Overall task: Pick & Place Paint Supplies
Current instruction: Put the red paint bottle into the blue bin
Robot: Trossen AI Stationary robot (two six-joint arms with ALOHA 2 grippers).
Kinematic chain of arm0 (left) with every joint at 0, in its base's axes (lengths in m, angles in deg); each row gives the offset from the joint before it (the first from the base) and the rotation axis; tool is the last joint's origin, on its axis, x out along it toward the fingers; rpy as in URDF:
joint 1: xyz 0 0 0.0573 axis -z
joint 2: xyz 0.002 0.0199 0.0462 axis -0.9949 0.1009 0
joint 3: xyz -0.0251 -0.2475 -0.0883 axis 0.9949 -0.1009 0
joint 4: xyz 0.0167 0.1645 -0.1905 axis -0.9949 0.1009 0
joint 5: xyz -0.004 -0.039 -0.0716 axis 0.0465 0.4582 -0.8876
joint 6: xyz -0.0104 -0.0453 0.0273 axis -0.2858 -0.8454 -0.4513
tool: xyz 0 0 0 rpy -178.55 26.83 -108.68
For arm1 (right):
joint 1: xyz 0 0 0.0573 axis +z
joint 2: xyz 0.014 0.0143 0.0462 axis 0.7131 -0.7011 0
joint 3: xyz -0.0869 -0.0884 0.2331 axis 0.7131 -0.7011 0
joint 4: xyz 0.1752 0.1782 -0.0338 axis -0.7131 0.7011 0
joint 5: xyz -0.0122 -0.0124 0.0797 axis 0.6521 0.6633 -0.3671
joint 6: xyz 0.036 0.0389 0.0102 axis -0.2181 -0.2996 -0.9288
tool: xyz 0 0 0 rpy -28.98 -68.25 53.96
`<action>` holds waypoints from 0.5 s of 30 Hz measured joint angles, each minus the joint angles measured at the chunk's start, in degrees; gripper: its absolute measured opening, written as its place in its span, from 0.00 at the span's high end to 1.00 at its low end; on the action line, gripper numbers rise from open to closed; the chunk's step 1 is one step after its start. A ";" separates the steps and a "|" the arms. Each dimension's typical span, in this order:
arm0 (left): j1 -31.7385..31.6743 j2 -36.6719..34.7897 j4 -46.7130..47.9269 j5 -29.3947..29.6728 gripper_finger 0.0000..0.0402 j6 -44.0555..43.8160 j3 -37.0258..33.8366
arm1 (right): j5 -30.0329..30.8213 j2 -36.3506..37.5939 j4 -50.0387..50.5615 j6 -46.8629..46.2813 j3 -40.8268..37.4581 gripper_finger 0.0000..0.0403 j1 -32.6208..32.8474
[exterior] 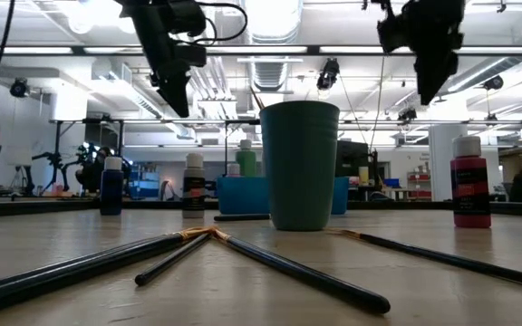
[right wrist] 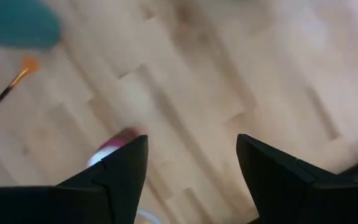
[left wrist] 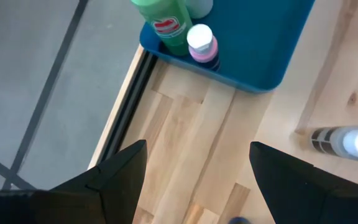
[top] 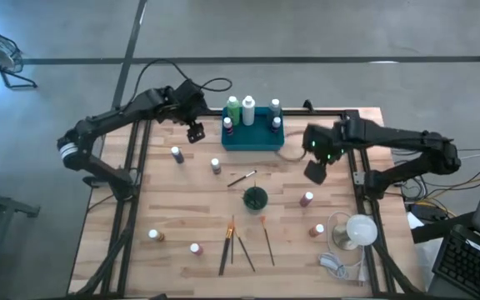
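The teal tray [top: 252, 137] sits at the table's far edge with several white-capped bottles standing in it, among them a green one [left wrist: 163, 22] and a pink one [left wrist: 202, 45]. More bottles stand scattered on the table: a grey one [top: 176, 154], a brown one [top: 215, 167] and a maroon one [top: 307, 200]. Several brushes [top: 226, 246] lie near the near edge, and one brush [top: 242, 178] lies by the dark green cup [top: 255, 198]. My left gripper [top: 194, 132] hangs open above the table, left of the tray. My right gripper [top: 317, 171] hangs open right of the tray, above bare wood.
A white round object [top: 361, 229] and a coiled cord [top: 333, 265] lie at the table's near right corner. Two small bottles [top: 153, 236] [top: 195, 248] stand near the near left corner and another bottle [top: 317, 230] at near right. A brush lies between the tray and the cup.
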State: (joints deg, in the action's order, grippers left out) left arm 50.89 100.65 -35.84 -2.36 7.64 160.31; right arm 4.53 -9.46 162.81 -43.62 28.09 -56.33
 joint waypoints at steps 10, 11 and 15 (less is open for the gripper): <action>0.00 -2.13 -1.58 -0.03 0.28 -0.91 -1.51 | 2.05 0.17 -0.46 -11.36 -6.17 0.38 21.49; 0.00 -2.11 -1.82 -0.04 0.28 -1.14 -1.51 | 2.71 0.17 -0.71 -12.97 -6.84 0.36 22.65; 0.00 -2.09 -2.97 -0.10 0.28 -1.18 -1.53 | 3.56 0.17 -4.09 -17.28 -9.15 0.32 25.16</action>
State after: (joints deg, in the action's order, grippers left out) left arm 50.89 98.56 -38.81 -2.45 6.45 158.78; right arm 8.09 -9.28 158.72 -60.90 18.94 -31.17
